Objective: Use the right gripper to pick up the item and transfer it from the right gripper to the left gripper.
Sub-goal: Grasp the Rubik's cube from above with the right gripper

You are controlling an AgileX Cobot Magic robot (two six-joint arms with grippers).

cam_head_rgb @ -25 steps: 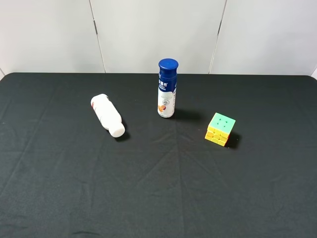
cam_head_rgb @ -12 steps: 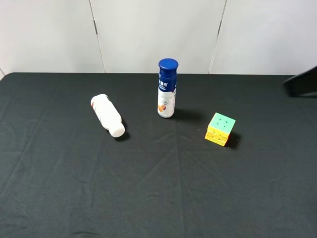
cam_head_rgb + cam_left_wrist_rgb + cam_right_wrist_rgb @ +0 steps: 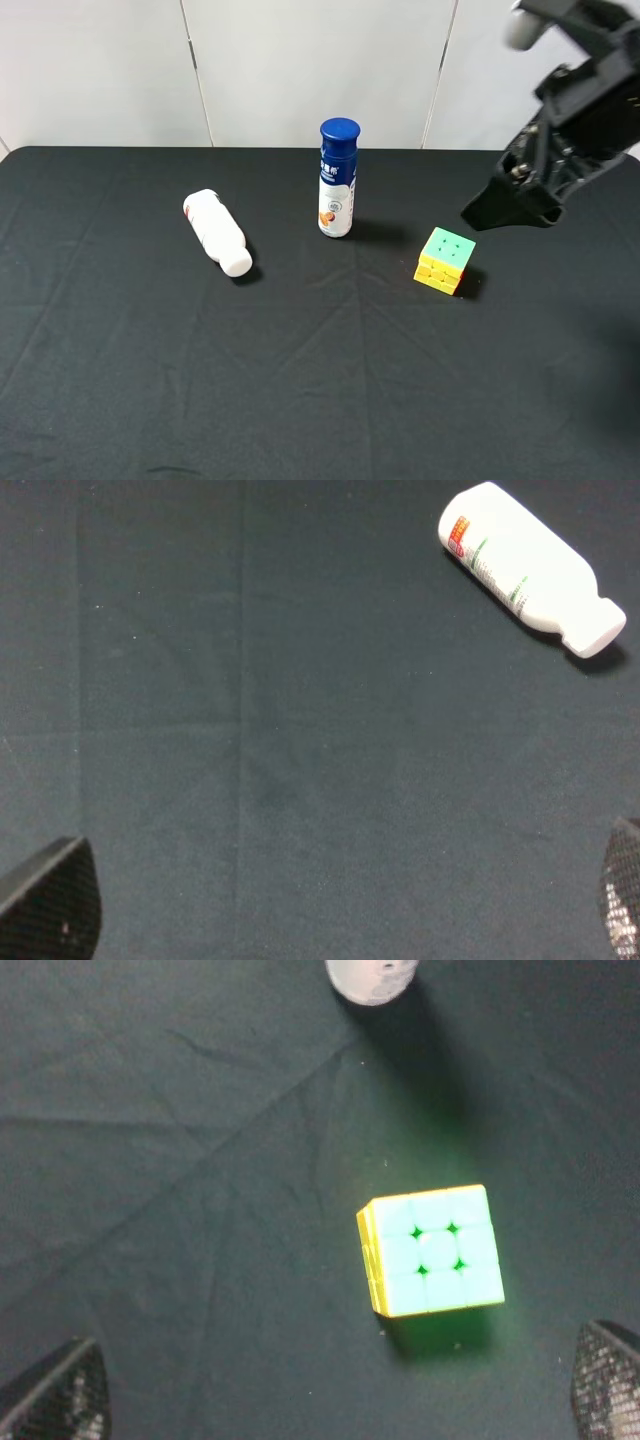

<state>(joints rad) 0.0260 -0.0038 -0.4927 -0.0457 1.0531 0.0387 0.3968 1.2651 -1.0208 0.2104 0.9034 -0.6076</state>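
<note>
- The jaws of the right gripper (image 3: 508, 212) are standing spread wide and pinching nothing; in the right wrist view the two fingertips are showing far apart, with the item (image 3: 445, 260) lying between and ahead of them
- The jaws of the left gripper (image 3: 335, 895) are likewise standing spread wide, gripping nothing and hanging over bare cloth
- The right arm is reaching in from the upper right of the exterior view, tilting downward, its tip hovering above and just beside the item without touching it
- The item is sitting on the black table (image 3: 300, 380) right of centre, green face up, a yellow side facing the high camera
- Bare cloth is lying open around the item on its near and right sides
- The blue-capped bottle (image 3: 337, 180) is standing upright near the item, apart from it, cap on
- The white bottle (image 3: 217, 232) is lying on its side, well apart to the left; the contents of both bottles are not showing
</note>
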